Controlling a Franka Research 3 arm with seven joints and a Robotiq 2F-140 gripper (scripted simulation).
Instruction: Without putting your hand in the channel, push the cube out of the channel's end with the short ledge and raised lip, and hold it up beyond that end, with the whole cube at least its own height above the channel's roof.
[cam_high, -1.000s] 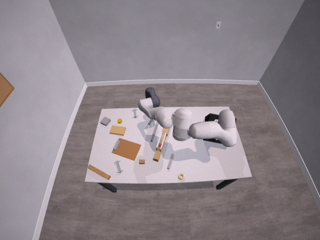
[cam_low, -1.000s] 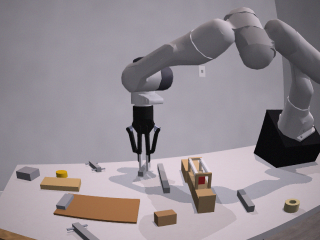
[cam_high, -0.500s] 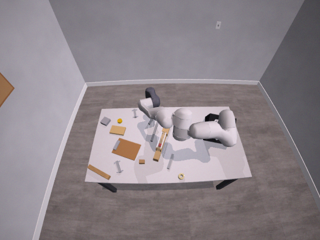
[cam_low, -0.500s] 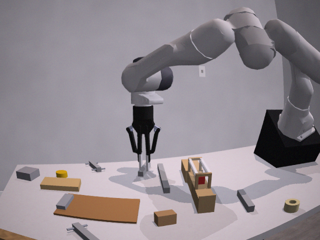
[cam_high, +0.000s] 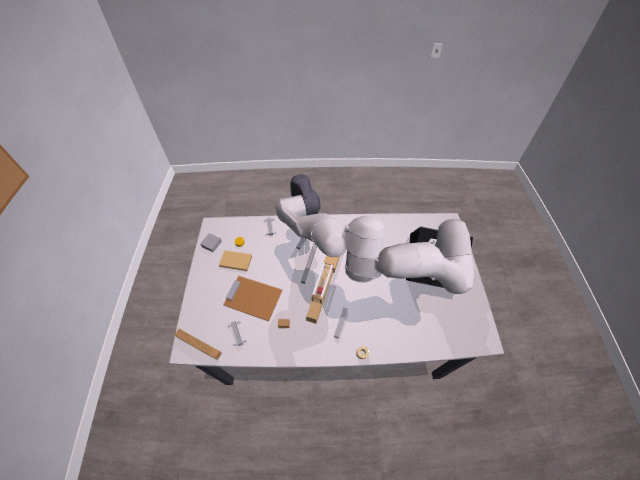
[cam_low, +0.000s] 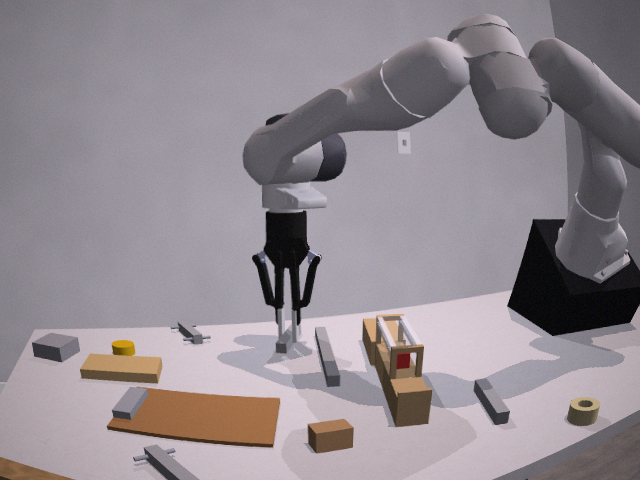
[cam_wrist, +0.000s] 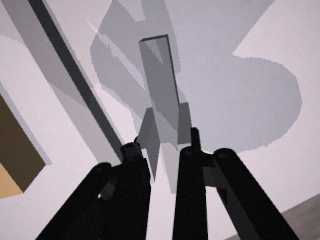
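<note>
The channel (cam_low: 395, 361) is a tan base with clear walls in the middle of the table, also seen from above (cam_high: 322, 286). The red cube (cam_low: 403, 360) sits inside it near the closer end (cam_high: 320, 290). My gripper (cam_low: 287, 330) points straight down to the left of the channel, with its fingertips at the table. It is shut on a short grey bar (cam_low: 283, 344) that lies on the table. In the wrist view the fingertips pinch the near end of this bar (cam_wrist: 160, 83).
A longer grey bar (cam_low: 327, 355) lies between my gripper and the channel. Another grey bar (cam_low: 491, 400) and a tan ring (cam_low: 583, 410) lie to the right. A small tan block (cam_low: 330, 435), a brown board (cam_low: 199, 415) and other blocks lie to the left.
</note>
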